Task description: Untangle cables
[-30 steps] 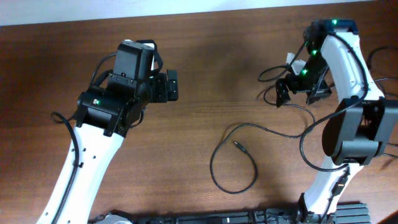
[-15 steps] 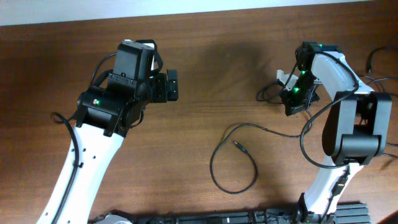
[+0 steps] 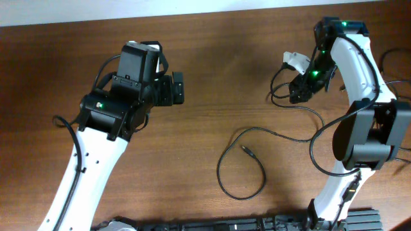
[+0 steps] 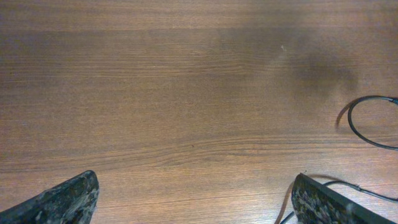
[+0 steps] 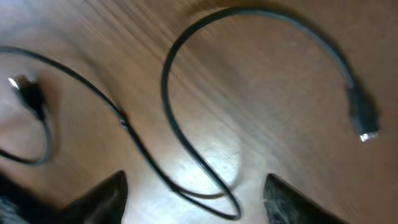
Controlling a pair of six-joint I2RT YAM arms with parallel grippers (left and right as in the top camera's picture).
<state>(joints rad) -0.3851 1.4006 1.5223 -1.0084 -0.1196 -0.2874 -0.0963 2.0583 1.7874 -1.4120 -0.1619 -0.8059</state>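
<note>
step: right hand (image 5: 196,196) hovers released over the black cable (image 3: 218,171), which lies looped on the right of the tabletop (image 3: 225,64).
left hand (image 4: 196,200): released, empty, well apart.
next: likely pinch one strand and draw it clear.

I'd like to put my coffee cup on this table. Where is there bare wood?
Bare tabletop lies between the left tool and the right tool, and below that, between the left arm and the cable loop. It is crowded at the right, where cables bunch by the right tool.
</note>
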